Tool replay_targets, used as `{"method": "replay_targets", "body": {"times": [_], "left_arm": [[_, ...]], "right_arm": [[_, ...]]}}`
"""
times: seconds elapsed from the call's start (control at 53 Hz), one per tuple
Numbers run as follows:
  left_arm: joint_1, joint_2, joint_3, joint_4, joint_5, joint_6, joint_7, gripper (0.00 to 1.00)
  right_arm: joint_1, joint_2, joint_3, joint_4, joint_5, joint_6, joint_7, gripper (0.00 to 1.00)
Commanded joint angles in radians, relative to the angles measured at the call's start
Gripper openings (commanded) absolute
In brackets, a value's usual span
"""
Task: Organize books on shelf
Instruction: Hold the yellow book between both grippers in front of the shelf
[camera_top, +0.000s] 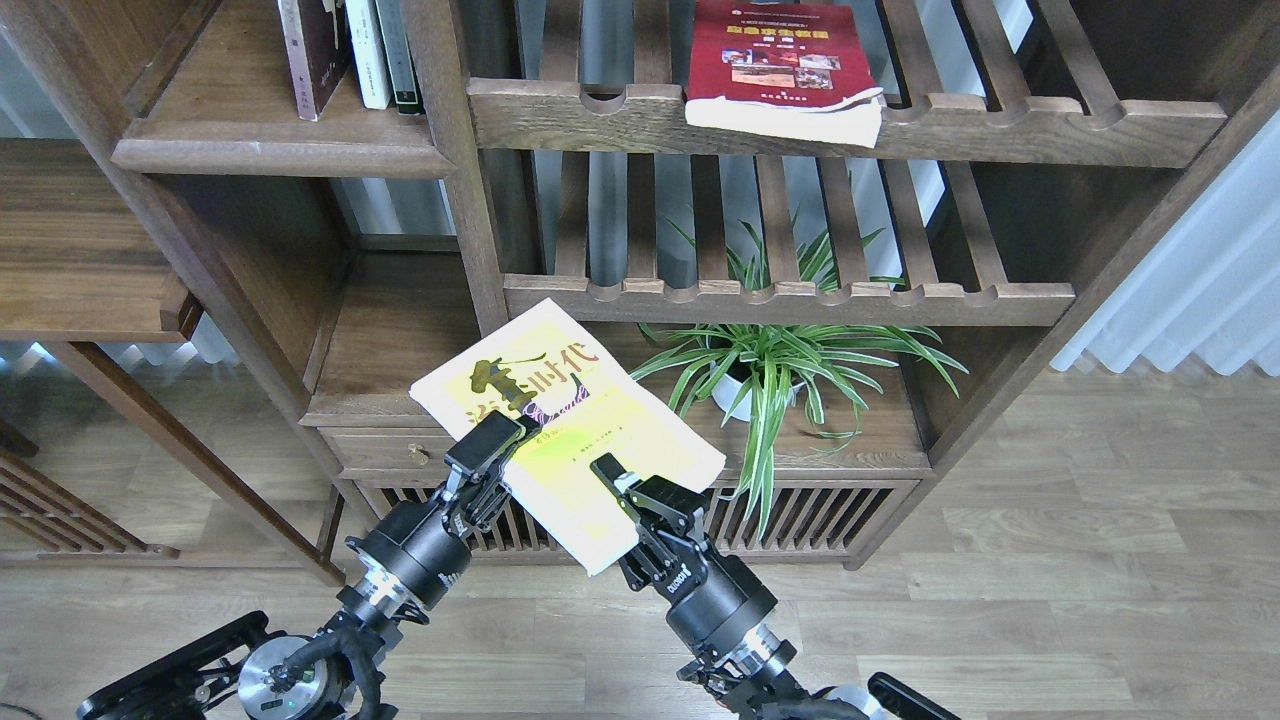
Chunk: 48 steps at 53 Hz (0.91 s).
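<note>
- The yellow-green book (570, 430) is up in the air in front of the bookcase, held flat and turned a bit, with its cover facing up.
- The left gripper (487, 452) has its fingers closed on the book's near left edge. The right gripper (615, 480) pinches the near right edge the same way. Both grips look tight, with the book between the fingers.
- The shelf (285, 150) is the flat brown board at the top left. The maroon book (312, 55) stands there already, with a slim white book (368, 50) and a dark-spined book (398, 50) just beside it.
- The red book (785, 65) lies flat on the top slatted rack (1000, 125), and its front edge hangs over the rail.
- I think the job now is to carry the yellow-green book up and left to that shelf.
- To do it well, both arms should move together so the book does not bend or slip.
- It should be tipped upright before it goes in.
- It must clear the wooden post (450, 150) and not bump the standing books.
- The spider plant (775, 370) sits below, well out of the way.
</note>
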Motion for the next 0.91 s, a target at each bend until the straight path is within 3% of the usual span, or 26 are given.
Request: {"method": "replay_targets", "body": {"times": [0.0, 0.227, 0.378, 0.566, 0.699, 0.887], "left_arm": [[0.0, 0.0, 0.001, 0.0, 0.0, 0.0, 0.001, 0.07], [0.0, 0.0, 0.001, 0.002, 0.0, 0.0, 0.001, 0.07], [0.0, 0.0, 0.001, 0.002, 0.0, 0.0, 0.001, 0.07], [0.0, 0.0, 0.001, 0.002, 0.0, 0.0, 0.001, 0.07], [0.0, 0.0, 0.002, 0.002, 0.0, 0.0, 0.001, 0.07], [0.0, 0.001, 0.001, 0.003, 0.0, 0.0, 0.001, 0.07]], "right_arm": [[0.002, -0.001, 0.001, 0.0, -0.001, 0.0, 0.0, 0.18], [0.002, -0.003, 0.001, -0.002, -0.002, 0.0, 0.0, 0.28], [0.002, -0.004, 0.003, -0.002, -0.001, 0.0, 0.0, 0.3], [-0.006, 0.001, 0.006, 0.0, 0.002, 0.0, 0.001, 0.05], [-0.004, 0.004, 0.004, 0.0, 0.002, 0.0, 0.008, 0.04], [0.003, 0.002, -0.003, 0.0, -0.004, 0.0, 0.009, 0.3]]}}
